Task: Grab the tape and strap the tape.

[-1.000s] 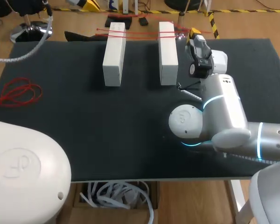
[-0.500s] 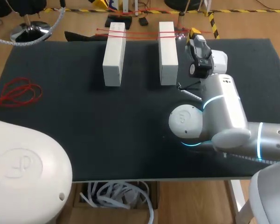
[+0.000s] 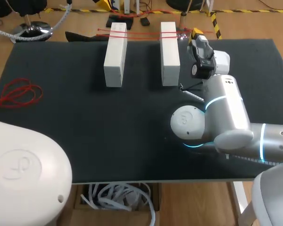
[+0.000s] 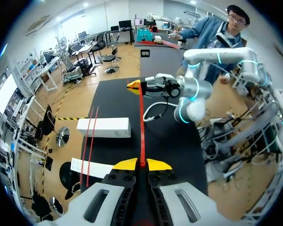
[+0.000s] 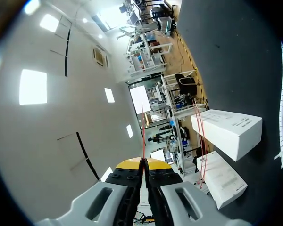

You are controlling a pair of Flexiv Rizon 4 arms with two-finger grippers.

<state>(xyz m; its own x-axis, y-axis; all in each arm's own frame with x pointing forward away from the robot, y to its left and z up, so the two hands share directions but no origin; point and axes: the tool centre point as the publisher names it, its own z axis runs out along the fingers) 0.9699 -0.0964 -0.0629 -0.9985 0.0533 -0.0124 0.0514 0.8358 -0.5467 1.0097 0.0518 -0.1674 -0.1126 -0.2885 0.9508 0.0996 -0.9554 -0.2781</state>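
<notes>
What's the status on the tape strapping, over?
Both shut on the red tape: left end effector, right end effector. Tape stretched straight between them. Two more strands lie across the white boxes. Nothing seen blocking.

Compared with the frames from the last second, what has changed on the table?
The left claw, shut on the red tape, slid a little toward the robot's right beyond the table's far edge, its hose following. Nothing was grasped or released. The right claw, also shut on the tape, the left box, the right box and the loose red coil stayed put.
</notes>
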